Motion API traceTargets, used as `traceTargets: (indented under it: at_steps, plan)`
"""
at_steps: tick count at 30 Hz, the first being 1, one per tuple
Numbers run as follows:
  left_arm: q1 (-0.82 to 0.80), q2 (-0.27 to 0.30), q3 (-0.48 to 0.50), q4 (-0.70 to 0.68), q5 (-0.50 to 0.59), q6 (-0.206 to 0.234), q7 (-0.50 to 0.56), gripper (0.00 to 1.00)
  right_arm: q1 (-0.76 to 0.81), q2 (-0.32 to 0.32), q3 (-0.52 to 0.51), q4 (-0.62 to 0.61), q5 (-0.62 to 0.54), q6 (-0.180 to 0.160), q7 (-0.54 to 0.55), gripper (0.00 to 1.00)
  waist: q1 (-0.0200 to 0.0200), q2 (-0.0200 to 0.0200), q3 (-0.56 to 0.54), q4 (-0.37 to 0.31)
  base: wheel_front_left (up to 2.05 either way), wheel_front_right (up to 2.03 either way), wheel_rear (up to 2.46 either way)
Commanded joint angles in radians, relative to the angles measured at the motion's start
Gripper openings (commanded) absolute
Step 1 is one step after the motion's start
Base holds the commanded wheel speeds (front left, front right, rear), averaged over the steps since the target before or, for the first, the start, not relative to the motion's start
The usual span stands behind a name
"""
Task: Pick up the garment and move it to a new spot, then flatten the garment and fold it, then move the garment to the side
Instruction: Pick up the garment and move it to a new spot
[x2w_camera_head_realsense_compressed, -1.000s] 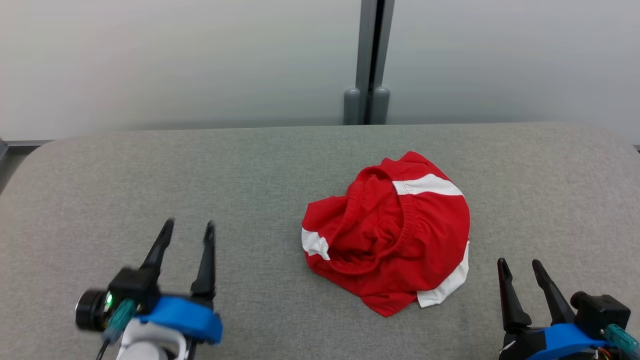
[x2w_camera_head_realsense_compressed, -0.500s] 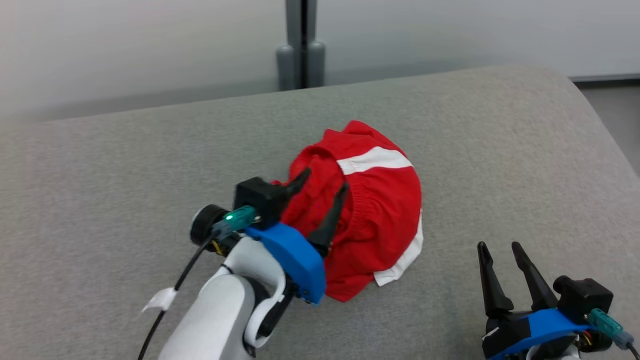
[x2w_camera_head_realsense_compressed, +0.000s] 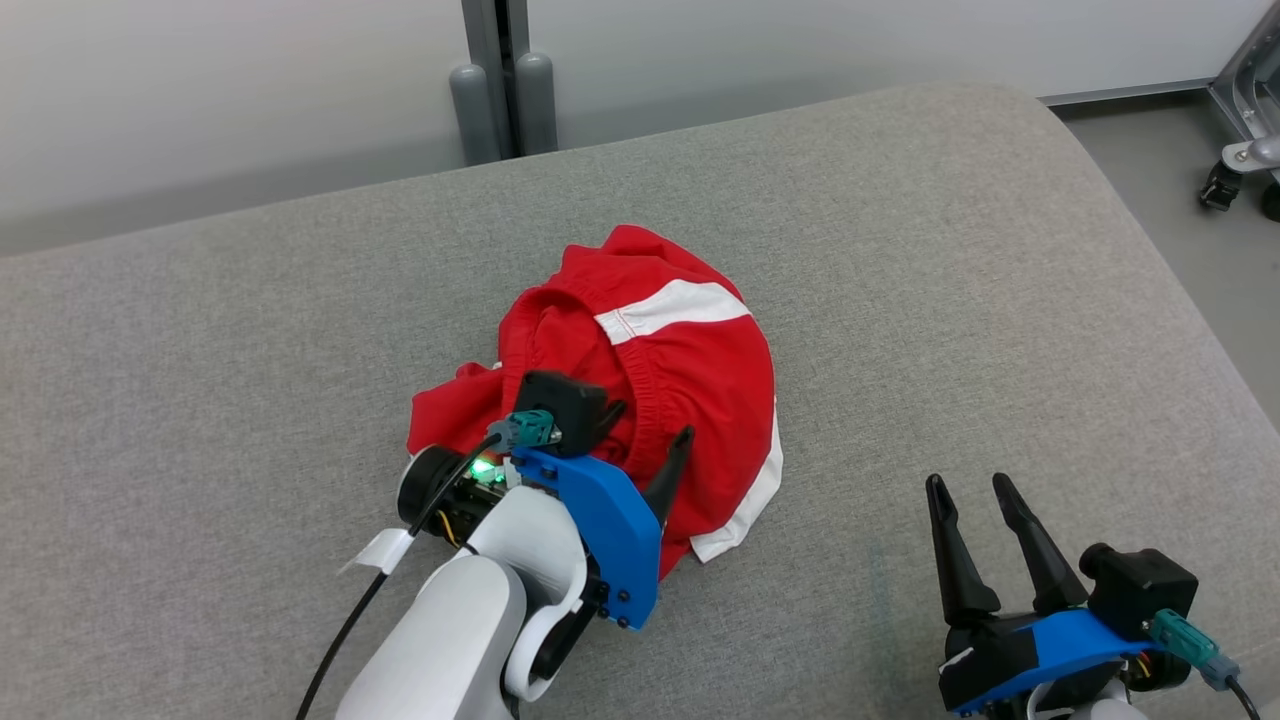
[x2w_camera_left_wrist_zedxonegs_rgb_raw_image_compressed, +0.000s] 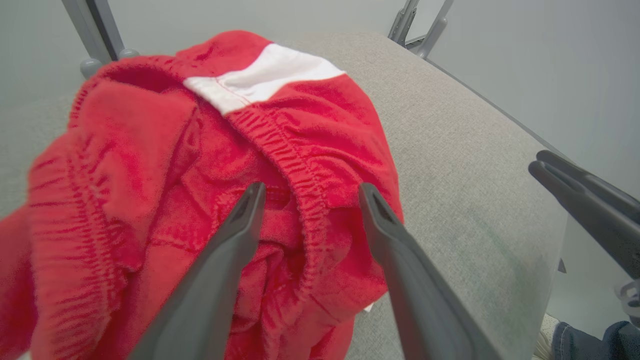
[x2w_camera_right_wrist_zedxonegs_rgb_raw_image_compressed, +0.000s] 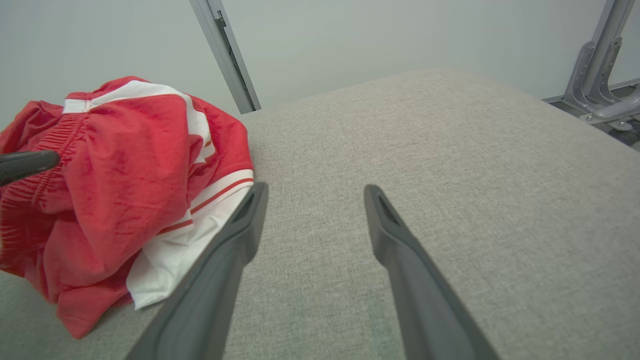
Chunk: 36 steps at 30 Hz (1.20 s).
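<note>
Fingers (x2w_camera_left_wrist_zedxonegs_rgb_raw_image_compressed: 220, 280) of the left gripper (x2w_camera_left_wrist_zedxonegs_rgb_raw_image_compressed: 311, 189) stand wide apart and hold nothing; in the left wrist view the gathered elastic band (x2w_camera_left_wrist_zedxonegs_rgb_raw_image_compressed: 295, 165) of the garment (x2w_camera_left_wrist_zedxonegs_rgb_raw_image_compressed: 150, 150) runs up between the two tips; the tips are right at the red cloth, but whether they press into it I cannot tell; in the head view this left gripper (x2w_camera_head_realsense_compressed: 650, 420) reaches from the lower left over the near left part of the garment (x2w_camera_head_realsense_compressed: 690, 370), with its blue wrist piece (x2w_camera_head_realsense_compressed: 610, 530) and white forearm (x2w_camera_head_realsense_compressed: 440, 640) below it; the garment is red with white stripes, crumpled in a heap, and it lies near the middle of the grey surface (x2w_camera_head_realsense_compressed: 950, 250); one white stripe crosses its far top and a white edge shows at its near right side; the right gripper (x2w_camera_head_realsense_compressed: 968, 480) is at the lower right, also wide open and empty, its fingers pointing up the view over bare grey cloth, well apart from the garment; in the right wrist view the right gripper (x2w_camera_right_wrist_zedxonegs_rgb_raw_image_compressed: 315, 189) has the garment (x2w_camera_right_wrist_zedxonegs_rgb_raw_image_compressed: 115, 150) to the left of its fingers, the white edge just beside the left one, and a dark finger of the other arm lies against the red cloth at the left border; behind the surface stand a grey post (x2w_camera_head_realsense_compressed: 495, 80) and a pale wall (x2w_camera_head_realsense_compressed: 200, 100); a small wheel (x2w_camera_head_realsense_compressed: 1222, 185) is on the floor at the upper right.
</note>
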Motion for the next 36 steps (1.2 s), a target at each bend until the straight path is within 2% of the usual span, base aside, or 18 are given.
traceTargets:
  at_steps: [1, 5, 6, 7, 8, 9, 16, 20, 24, 30, 36]
  plan:
    - [-0.002, 0.000, -0.006, 0.011, -0.016, -0.007, 0.009, 1.00, -0.011, -0.005, 0.002, 0.004, 0.006, 0.000, -0.006, 1.00, -0.0001, -0.0001, -0.001, -0.004, 0.00, 0.00, 0.00]
    - [-0.019, -0.007, -0.024, 0.037, -0.047, -0.026, 0.007, 1.00, -0.015, -0.005, 0.009, 0.012, 0.010, 0.000, -0.012, 1.00, -0.0001, -0.0001, -0.001, -0.010, 0.00, 0.00, 0.00]
    - [-0.027, -0.008, -0.028, 0.046, -0.057, -0.029, -0.001, 0.91, -0.016, -0.005, 0.010, 0.014, 0.011, 0.000, -0.013, 1.00, -0.0001, -0.0001, -0.001, -0.011, 0.00, 0.00, 0.00]
    - [-0.035, -0.009, -0.036, 0.058, -0.060, -0.034, -0.006, 0.36, -0.018, -0.005, 0.012, 0.016, 0.012, 0.000, -0.013, 1.00, -0.0001, -0.0001, -0.001, -0.011, 0.00, 0.00, 0.00]
    - [-0.045, -0.012, -0.046, 0.073, -0.059, -0.037, -0.017, 0.03, -0.019, -0.005, 0.013, 0.018, 0.014, 0.000, -0.015, 1.00, -0.0001, -0.0001, -0.001, -0.011, 0.00, 0.00, 0.00]
    - [-0.052, -0.013, -0.052, 0.090, -0.068, -0.042, -0.028, 0.00, -0.020, -0.005, 0.013, 0.019, 0.015, 0.000, -0.016, 1.00, -0.0001, -0.0001, -0.001, -0.010, 0.00, 0.00, 0.00]
    - [-0.147, -0.021, -0.060, 0.152, -0.090, -0.054, -0.193, 0.00, -0.016, -0.005, 0.012, 0.025, 0.009, 0.000, -0.016, 1.00, -0.0001, -0.0001, -0.019, 0.011, 0.00, 0.00, 0.00]
    - [-0.216, -0.022, -0.042, 0.097, -0.144, -0.061, -0.250, 0.00, -0.004, -0.004, 0.000, 0.024, -0.001, 0.000, -0.010, 1.00, -0.0001, -0.0001, -0.041, 0.058, 0.00, 0.00, 0.00]
    - [-0.291, -0.011, -0.027, 0.009, -0.191, -0.064, -0.244, 0.00, 0.009, -0.005, 0.000, 0.018, -0.002, 0.000, -0.002, 1.00, -0.0001, -0.0001, -0.069, 0.117, 0.00, 0.00, 0.00]
    - [-0.396, 0.092, 0.051, -0.126, -0.237, -0.067, -0.192, 0.00, 0.025, -0.005, 0.012, 0.009, 0.010, 0.000, 0.005, 1.00, -0.0001, -0.0001, -0.106, 0.207, 0.00, 0.00, 0.00]
    - [-0.463, 0.258, 0.159, -0.167, -0.252, -0.048, -0.096, 0.00, 0.029, -0.005, 0.015, -0.007, 0.021, 0.000, 0.010, 1.00, -0.0001, -0.0001, -0.109, 0.317, 0.00, 0.00, 0.00]
